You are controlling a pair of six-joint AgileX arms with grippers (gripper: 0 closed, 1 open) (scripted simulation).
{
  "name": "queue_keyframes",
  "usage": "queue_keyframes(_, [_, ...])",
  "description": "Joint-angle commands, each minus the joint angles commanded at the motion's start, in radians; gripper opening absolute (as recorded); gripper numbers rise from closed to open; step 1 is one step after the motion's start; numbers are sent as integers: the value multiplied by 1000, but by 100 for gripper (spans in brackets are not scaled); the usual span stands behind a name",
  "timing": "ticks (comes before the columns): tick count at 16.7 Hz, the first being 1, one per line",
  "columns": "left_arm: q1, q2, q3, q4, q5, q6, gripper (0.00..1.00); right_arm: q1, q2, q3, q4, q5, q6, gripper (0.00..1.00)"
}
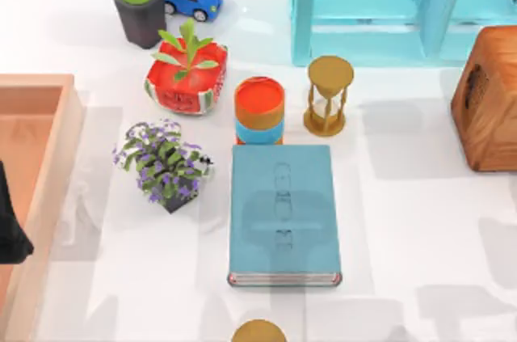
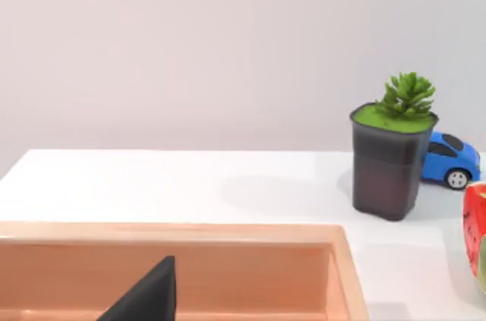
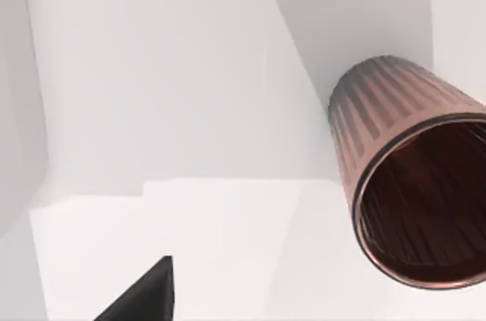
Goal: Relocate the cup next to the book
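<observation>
Clearly the cup (image 3: 414,177) lies off the book's (image 1: 283,213) edges; finger state I cannot tell.

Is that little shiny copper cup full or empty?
Empty. The right wrist view looks into the small ribbed copper-pink metal cup; its dark maroon inside is bare as far as shows.

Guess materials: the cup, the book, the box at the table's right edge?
Cup: looks like polished copper-pink metal, with a ribbed wall, sheen and dark maroon inside. Book: teal hardcover, matte cloth or board by its look, with faint embossed marks and pale page edges. Box: apparently wood, brown with visible grain and a dark stamp.
</observation>
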Motion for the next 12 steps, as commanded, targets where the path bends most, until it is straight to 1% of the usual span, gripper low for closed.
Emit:
queue_keyframes(3, [0,0,0,0,0,0,100,2,34,-123,171,0,2,100])
queue_keyframes(5, [0,0,0,0,0,0,100,2,50,-185,240,0,3,100])
queue_keyframes(10, [0,0,0,0,0,0,100,3,56,-211,267,0,4,100])
queue_keyframes(12, [0,0,0,0,0,0,100,3,56,-211,267,0,4,85])
